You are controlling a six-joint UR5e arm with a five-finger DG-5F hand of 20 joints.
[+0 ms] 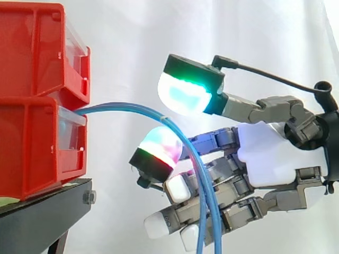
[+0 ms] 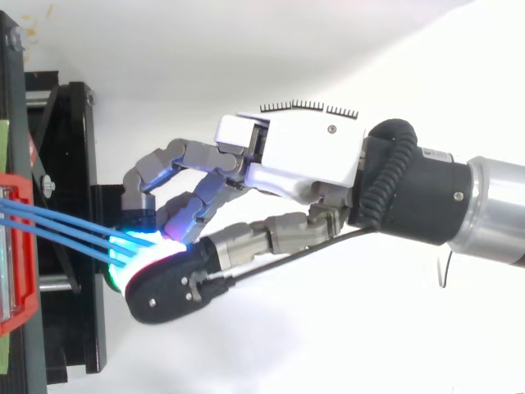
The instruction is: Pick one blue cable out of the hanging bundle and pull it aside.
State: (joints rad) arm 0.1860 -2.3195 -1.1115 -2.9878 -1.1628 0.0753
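Three thin blue cables (image 2: 66, 226) leave the lower red bin (image 1: 32, 153) and arc right, then hang down (image 1: 204, 211). My hand (image 1: 265, 153) reaches in from the right, its palm (image 2: 303, 156) level with the bundle. The thumb pad (image 1: 185, 92), glowing green and cyan, sits just above the cables. A fingertip pad (image 1: 159, 148), glowing red and cyan, sits just below them. A gap stays between these two pads, with the bundle running through it. The lower fingers (image 1: 177, 190) are bent behind the hanging cables. From above, the cable ends vanish under the thumb (image 2: 168, 283).
A second red bin (image 1: 32, 47) is stacked on the lower one, both on a black stand (image 1: 42, 211) at the left. Behind everything hangs a white curtain (image 1: 132, 42). The stand's frame (image 2: 74, 164) lies just left of the fingertips.
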